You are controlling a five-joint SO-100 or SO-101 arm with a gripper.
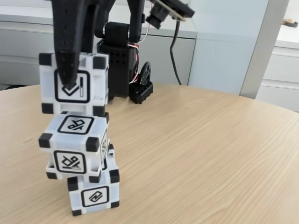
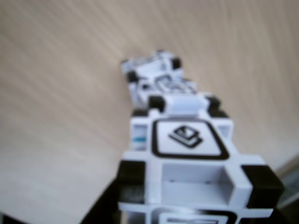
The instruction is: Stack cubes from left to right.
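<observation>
the table (image 1: pixel 210 140) bears a two-cube stack at its left in the fixed view: middle cube (image 1: pixel 74 144) skewed on bottom cube (image 1: pixel 96 196). the gripper (image 1: pixel 70 77) clamps the top cube (image 1: pixel 74 84) just above them.

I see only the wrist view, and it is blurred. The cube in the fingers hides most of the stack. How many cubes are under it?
Observer: Two. In the fixed view the bottom cube stands on the table and the middle cube sits on it.
Operator: Is the middle cube centred on the bottom one?
Observer: No. It overhangs toward the left of the fixed view and is turned a little.
Operator: Where is my cube compared with it?
Observer: The top cube, clamped in the fingers, is directly over the middle cube. I cannot tell if they touch.
</observation>
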